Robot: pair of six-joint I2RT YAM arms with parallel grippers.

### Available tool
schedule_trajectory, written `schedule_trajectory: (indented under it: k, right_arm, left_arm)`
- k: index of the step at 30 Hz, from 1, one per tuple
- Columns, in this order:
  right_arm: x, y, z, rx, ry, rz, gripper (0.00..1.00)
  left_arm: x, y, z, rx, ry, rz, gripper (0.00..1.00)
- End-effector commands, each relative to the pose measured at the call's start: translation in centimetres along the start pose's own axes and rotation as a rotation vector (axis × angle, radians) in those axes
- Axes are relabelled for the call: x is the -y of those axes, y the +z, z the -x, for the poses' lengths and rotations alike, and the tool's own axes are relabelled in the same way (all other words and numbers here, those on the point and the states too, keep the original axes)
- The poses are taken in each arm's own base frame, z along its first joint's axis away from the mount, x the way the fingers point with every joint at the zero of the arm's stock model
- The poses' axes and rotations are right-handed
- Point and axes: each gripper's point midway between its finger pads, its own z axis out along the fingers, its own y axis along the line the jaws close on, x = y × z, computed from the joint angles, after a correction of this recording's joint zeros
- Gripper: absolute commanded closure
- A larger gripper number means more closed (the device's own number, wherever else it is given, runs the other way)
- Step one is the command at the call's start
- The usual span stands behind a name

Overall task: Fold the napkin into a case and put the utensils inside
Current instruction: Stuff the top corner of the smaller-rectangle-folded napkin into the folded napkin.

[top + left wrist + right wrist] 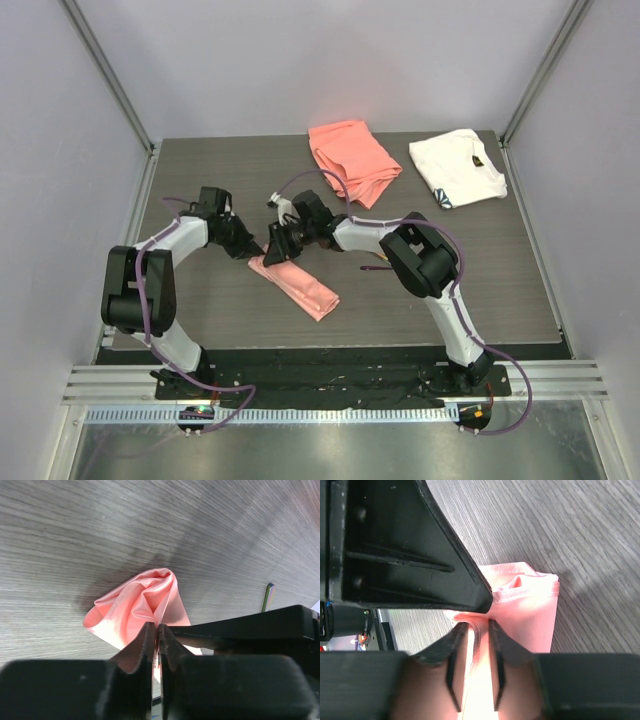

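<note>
two sets of jaws meet over one end of the napkin (pixel 296 284). it lies as a narrow folded strip at about 7 o'clock from the middle of the surface (pixel 480 280), running from 10 o'clock down to 4 o'clock.

the left jaws come in from 9 o'clock. in the left wrist view they are clenched on a thin edge of the glossy pink cloth. beyond their tips the cloth bulges in a loose rounded fold, and we read this as one layer being raised to open a mouth at that end.

the right jaws reach the same end from 3 o'clock. in the right wrist view they stand slightly parted, astride a raised ridge of cloth, and do not visibly pinch it. we judge that both arms crowd this one end because thin satin needs one side steadied while the other lifts, and that it could slip from so small a bite.

one slim dark metal utensil (pixel 269 597) lies on the bare surface at 3 o'clock of the bulge, apart from the cloth. we cannot tell whether it is the fork, and we cannot make out a second piece. nothing is inside the fold, so loading is not yet done.

a coral cloth (pixel 353 160) at 12 o'clock and a white cloth (pixel 458 168) at 1 o'clock lie well apart from the work.
</note>
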Motion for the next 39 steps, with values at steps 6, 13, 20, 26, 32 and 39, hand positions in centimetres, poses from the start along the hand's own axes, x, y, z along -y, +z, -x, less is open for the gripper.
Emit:
schedule_trajectory:
  k: [6, 13, 20, 26, 32, 39]
  right_arm:
    - [-2.2, -1.8, 2.4, 0.074, -0.079, -0.004, 0.52]
    - [-3.1, -3.1, 3.2, 0.113, -0.127, -0.027, 0.43]
    - [-2.6, -2.4, 3.5, 0.138, -0.153, -0.058, 0.34]
    - [-2.8, -1.3, 3.8, 0.151, -0.172, -0.076, 0.35]
    - [-2.5, -1.3, 4.3, 0.184, -0.161, -0.123, 0.43]
    - [-2.0, -1.2, 4.3, 0.202, -0.129, -0.157, 0.59]
  left_arm:
    - [2.2, -1.1, 1.2, 0.043, 0.021, -0.071, 1.0]
    - [2.6, -1.3, 1.0, 0.023, -0.02, -0.081, 1.0]
    - [2.6, -1.4, 0.7, 0.004, -0.094, -0.057, 1.0]
    - [2.2, -1.4, 0.4, -0.012, -0.182, -0.014, 1.0]
    - [1.6, -1.1, 0.2, -0.025, -0.251, 0.031, 1.0]
    - [1.4, -0.9, 0.1, -0.031, -0.31, 0.049, 1.0]
